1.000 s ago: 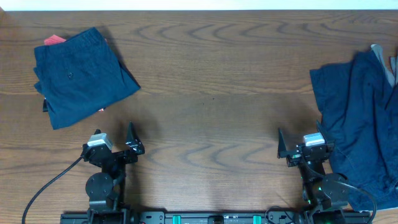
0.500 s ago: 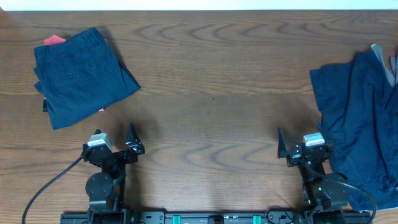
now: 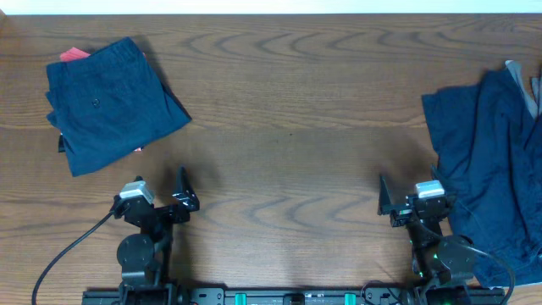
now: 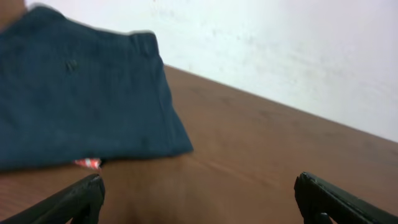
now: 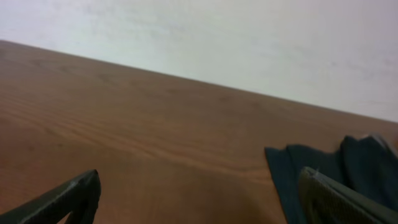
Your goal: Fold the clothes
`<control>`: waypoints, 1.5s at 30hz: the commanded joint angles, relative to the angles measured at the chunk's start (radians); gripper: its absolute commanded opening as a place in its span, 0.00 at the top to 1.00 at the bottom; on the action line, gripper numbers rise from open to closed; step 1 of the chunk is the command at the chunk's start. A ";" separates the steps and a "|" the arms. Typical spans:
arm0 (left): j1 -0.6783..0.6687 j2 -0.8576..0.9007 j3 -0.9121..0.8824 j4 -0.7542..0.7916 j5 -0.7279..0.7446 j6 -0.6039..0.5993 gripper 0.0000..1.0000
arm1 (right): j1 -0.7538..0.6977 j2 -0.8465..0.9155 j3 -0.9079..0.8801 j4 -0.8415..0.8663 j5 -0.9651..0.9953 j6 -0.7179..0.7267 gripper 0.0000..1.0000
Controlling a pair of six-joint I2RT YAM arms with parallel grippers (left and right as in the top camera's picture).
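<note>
A folded pair of navy shorts (image 3: 108,103) lies at the table's far left on top of a red garment (image 3: 74,54); it also shows in the left wrist view (image 4: 81,99). A loose heap of navy clothes (image 3: 495,169) lies unfolded at the right edge, and its corner shows in the right wrist view (image 5: 329,168). My left gripper (image 3: 161,193) is open and empty near the front edge, below the folded shorts. My right gripper (image 3: 412,196) is open and empty, just left of the heap.
The brown wooden table (image 3: 288,127) stretches between the two piles. A white wall (image 5: 249,37) stands beyond the far edge. A black cable (image 3: 59,258) runs from the left arm's base.
My left gripper has shifted very slightly to the right. The right arm and both piles have not moved.
</note>
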 commanded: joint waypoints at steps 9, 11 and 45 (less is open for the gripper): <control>0.005 0.404 0.301 -0.219 0.053 -0.021 0.02 | -0.005 0.357 0.264 -0.105 0.085 0.049 0.01; 0.005 0.516 0.380 -0.269 0.077 -0.021 0.02 | -0.015 0.471 0.343 -0.154 0.085 0.049 0.01; 0.005 1.015 0.768 -0.630 0.083 -0.023 0.02 | -0.358 1.704 0.825 -0.249 0.356 0.135 0.47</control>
